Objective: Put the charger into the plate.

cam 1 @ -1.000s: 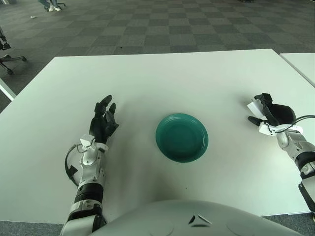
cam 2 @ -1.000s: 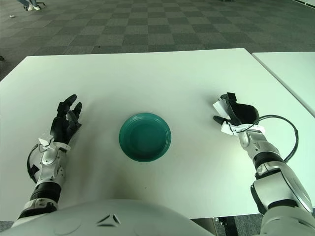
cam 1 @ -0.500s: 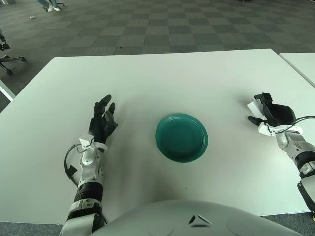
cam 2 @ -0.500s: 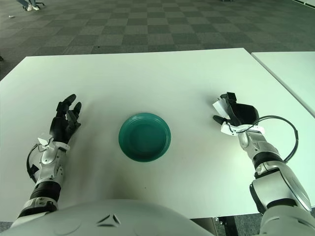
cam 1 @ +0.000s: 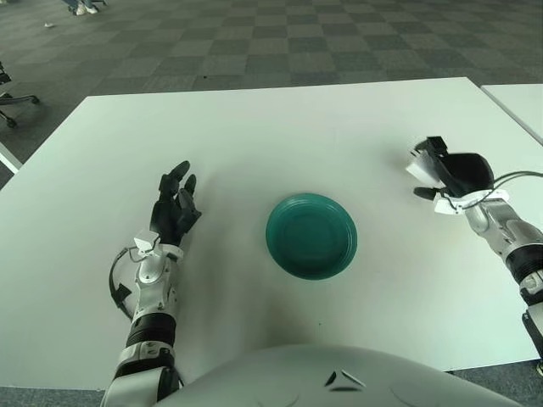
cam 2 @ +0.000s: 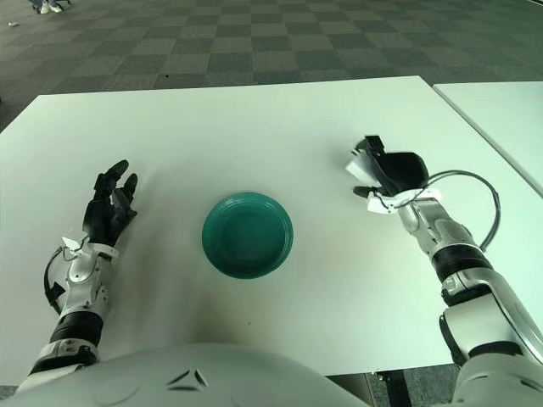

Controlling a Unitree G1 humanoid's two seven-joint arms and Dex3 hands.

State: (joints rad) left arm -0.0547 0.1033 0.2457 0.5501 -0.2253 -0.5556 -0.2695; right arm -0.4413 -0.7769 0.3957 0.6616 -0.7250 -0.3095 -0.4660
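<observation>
The right hand (cam 2: 386,174) grips what looks like the white charger (cam 2: 357,165), right of the green plate (cam 2: 248,234). The left hand (cam 1: 174,208) shows left of it, fingers spread and holding nothing.

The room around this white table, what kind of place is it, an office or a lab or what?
Probably an office or lab: grey checkered carpet tiles, an office chair base at the left edge, and a second white table beside the main white table.

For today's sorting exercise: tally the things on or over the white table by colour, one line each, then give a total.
Teal: 1, the round teal plate
White: 1, the small white charger held in the right hand
Black: 2, the right hand and the open left hand
Total: 4
</observation>
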